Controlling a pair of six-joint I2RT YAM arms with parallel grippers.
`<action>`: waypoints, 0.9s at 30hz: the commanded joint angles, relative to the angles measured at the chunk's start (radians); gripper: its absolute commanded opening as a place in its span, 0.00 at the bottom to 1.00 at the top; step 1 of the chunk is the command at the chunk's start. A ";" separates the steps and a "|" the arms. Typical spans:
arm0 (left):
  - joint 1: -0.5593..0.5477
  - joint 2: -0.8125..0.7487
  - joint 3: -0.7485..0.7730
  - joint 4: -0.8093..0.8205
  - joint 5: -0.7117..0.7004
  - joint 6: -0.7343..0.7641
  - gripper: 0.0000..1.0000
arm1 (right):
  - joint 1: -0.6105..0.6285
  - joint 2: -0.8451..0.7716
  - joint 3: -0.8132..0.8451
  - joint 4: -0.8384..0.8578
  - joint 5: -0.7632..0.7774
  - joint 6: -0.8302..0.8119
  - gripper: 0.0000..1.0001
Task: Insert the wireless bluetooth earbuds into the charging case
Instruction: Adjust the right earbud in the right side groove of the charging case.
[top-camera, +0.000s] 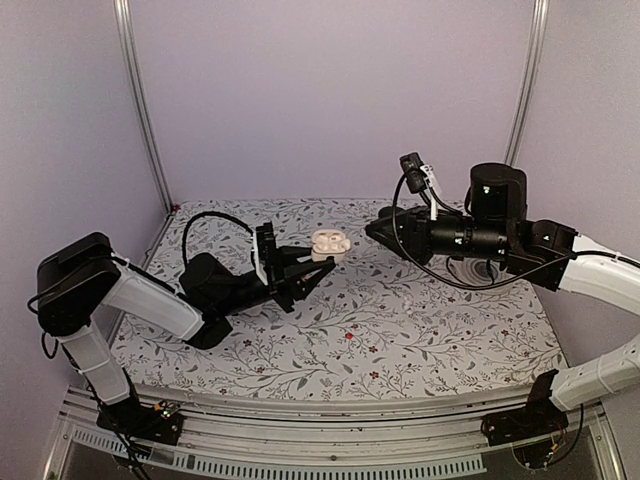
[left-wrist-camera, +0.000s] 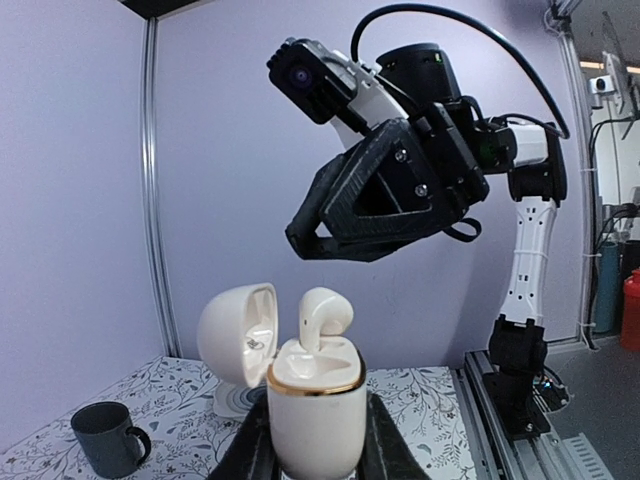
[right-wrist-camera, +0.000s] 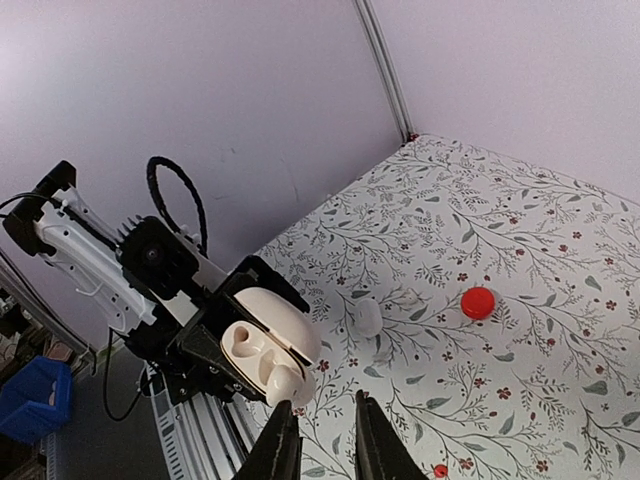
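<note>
The left gripper (top-camera: 322, 258) has its jaws pinched on the charging case (left-wrist-camera: 315, 400) and holds it in the air, above the flowered table (top-camera: 420, 340) and a little toward 12 o'clock from the table's middle in the overhead view. The case's lid (left-wrist-camera: 235, 340) is swung open toward 9 o'clock in the left wrist view. One earbud (left-wrist-camera: 325, 312) stands in the case with its rounded end sticking up above the gold rim. The right gripper (right-wrist-camera: 322, 405) hangs apart from the case, at 12 o'clock of it in that same view. Its jaws have a narrow gap with nothing between them. A grey mug (left-wrist-camera: 105, 437) stands on the table at 8 o'clock of the case. From the right wrist, a red disc (right-wrist-camera: 478, 302) lies on the table at 3 o'clock of the case.
</note>
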 joint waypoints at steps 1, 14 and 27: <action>0.010 0.003 -0.009 0.191 0.018 -0.027 0.00 | -0.002 0.039 0.009 0.091 -0.126 0.029 0.20; 0.011 -0.005 0.003 0.177 0.019 -0.017 0.00 | -0.002 0.076 0.011 0.070 -0.132 0.028 0.11; 0.011 -0.001 0.006 0.182 0.014 -0.021 0.00 | 0.019 0.090 0.021 0.041 -0.116 0.017 0.07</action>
